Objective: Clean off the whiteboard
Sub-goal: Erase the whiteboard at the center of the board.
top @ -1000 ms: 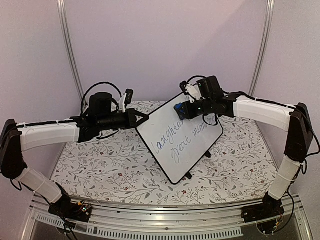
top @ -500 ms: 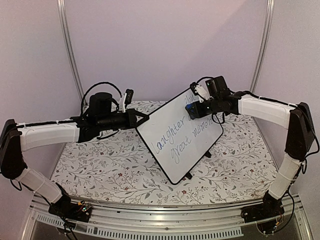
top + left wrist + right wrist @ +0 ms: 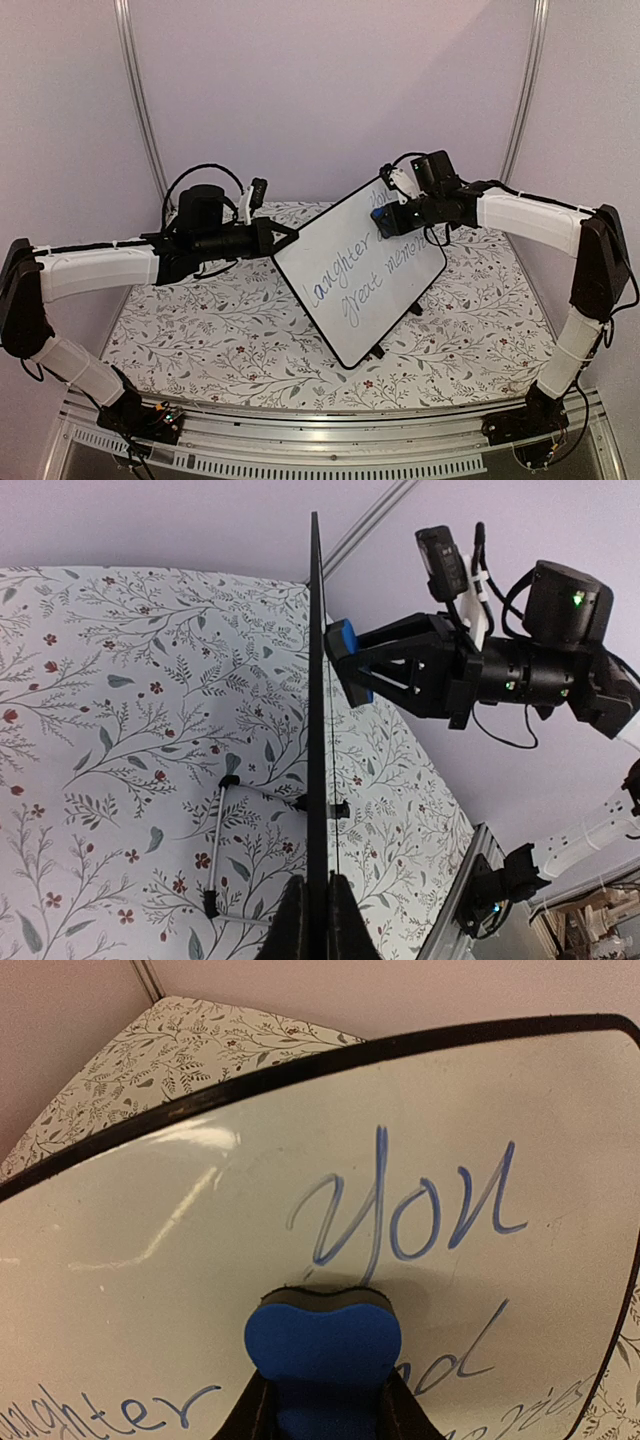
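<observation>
Rightward along the upper part of the whiteboard (image 3: 345,300) is where the right gripper (image 3: 384,218) has slid in the past second, taking the blue eraser (image 3: 379,217) with it; lately it has hardly shifted. Seen from above, the board stands tilted on the flowered tablecloth (image 3: 200,330) between the arms, with the left gripper (image 3: 288,236) pressed together on its left rim. "Laughter" and "great memories" are unwiped, so most of the erasing looks undone. Pale lilac walls (image 3: 330,80) and a metal pole (image 3: 135,100) close the room.

On the left wrist camera the board is edge-on, its black rim nipped between closed fingers; the eraser is tilted against the written side, and a wire stand (image 3: 225,850) props the back.

On the right wrist camera the fingers pinch the eraser, which touches the board just under "you"
</observation>
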### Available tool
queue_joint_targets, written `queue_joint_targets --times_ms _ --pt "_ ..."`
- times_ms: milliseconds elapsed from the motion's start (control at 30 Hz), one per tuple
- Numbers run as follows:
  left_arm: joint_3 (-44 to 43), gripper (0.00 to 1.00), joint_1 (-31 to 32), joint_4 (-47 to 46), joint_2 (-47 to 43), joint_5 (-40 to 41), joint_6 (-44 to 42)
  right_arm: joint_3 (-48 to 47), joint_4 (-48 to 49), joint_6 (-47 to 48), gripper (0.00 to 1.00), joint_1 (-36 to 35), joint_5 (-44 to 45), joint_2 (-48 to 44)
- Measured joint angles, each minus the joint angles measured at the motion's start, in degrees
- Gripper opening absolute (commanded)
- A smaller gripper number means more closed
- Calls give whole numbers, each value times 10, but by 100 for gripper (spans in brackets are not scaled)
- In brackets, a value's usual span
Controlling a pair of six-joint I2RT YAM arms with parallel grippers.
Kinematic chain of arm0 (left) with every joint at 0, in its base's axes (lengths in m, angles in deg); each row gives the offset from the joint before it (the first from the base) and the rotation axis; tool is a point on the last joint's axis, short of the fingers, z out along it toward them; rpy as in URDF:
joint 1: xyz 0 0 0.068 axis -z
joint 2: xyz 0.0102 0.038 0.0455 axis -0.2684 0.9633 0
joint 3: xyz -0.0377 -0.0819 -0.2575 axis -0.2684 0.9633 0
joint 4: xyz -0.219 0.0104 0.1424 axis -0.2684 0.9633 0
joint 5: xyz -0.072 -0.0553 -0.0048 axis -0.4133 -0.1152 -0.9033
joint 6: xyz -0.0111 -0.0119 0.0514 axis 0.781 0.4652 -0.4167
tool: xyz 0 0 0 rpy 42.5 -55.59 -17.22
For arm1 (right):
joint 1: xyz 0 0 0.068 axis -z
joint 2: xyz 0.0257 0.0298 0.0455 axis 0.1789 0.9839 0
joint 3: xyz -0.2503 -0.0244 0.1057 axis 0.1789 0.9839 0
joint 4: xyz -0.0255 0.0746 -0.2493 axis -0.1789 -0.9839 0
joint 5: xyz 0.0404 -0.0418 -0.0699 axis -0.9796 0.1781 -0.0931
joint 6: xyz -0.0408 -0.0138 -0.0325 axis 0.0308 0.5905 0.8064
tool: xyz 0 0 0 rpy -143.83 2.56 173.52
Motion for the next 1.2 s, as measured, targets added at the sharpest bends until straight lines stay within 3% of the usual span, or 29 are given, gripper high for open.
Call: queue_joint_targets --times_ms 300,467,767,967,1200 --pt "0 0 0 0 0 0 0 -86 0 3 17 5 0 43" --pt "0 0 0 2 0 2 2 -71 13 2 17 6 -4 41" --pt "0 0 1 1 0 2 9 42 30 -2 16 10 -4 -10" --pt "0 0 3 0 0 3 8 35 23 -3 16 13 -9 -10" --pt "0 0 5 -3 0 3 6 -37 18 -3 16 21 -24 20"
